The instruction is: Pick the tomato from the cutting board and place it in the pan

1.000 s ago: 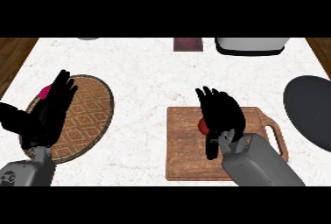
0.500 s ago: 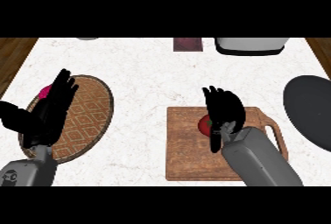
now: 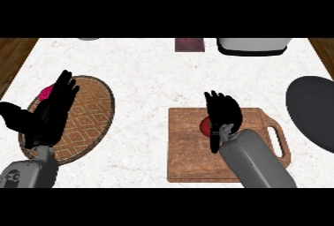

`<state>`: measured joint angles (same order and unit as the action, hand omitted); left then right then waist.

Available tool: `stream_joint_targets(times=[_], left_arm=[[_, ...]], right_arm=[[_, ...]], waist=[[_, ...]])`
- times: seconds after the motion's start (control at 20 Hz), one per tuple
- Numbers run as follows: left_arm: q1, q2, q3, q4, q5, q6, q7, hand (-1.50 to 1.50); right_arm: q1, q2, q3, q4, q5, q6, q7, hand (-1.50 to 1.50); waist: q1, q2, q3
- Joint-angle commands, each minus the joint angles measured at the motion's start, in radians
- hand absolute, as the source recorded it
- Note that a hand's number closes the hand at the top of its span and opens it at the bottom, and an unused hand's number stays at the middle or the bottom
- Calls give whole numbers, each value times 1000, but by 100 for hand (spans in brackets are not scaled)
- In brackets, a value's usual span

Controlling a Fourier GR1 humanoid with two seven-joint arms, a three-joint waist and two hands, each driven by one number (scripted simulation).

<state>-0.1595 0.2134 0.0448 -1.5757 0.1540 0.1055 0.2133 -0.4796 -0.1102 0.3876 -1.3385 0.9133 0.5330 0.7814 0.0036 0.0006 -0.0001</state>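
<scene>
The red tomato lies on the wooden cutting board right of centre. Only its left side shows. My right hand hovers over it, open, with the fingers pointing away from me and the thumb hanging down on the near side. I cannot tell whether the hand touches the tomato. The dark pan lies at the right edge, partly cut off by the view. My left hand rests open at the left, fingers up.
A round woven mat lies under my left hand, with a pink thing at its far left rim. At the counter's back stand a white appliance and a dark red block. The board's handle points towards the pan.
My right hand has shifted a little to the left and come closer over the tomato, hiding more of it. The left hand has not moved.
</scene>
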Motion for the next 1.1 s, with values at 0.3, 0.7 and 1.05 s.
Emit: stream_joint_targets(times=[0.3, 0.7, 1.05], left_arm=[[-37, -22, 10, -26, -55, 23, 39, 0], [12, -32, 15, -66, -36, -13, 56, 0], [-24, -42, 39, 6, -41, -33, 22, 0]], right_arm=[[-5, 29, -75, 152, 47, -56, -131, -150], [-42, 39, -63, 341, 128, -242, -337, 150], [-39, 108, -71, 252, 110, -248, -265, 150]], waist=[[-1, 0, 0], [4, 0, 0], [-1, 0, 0]])
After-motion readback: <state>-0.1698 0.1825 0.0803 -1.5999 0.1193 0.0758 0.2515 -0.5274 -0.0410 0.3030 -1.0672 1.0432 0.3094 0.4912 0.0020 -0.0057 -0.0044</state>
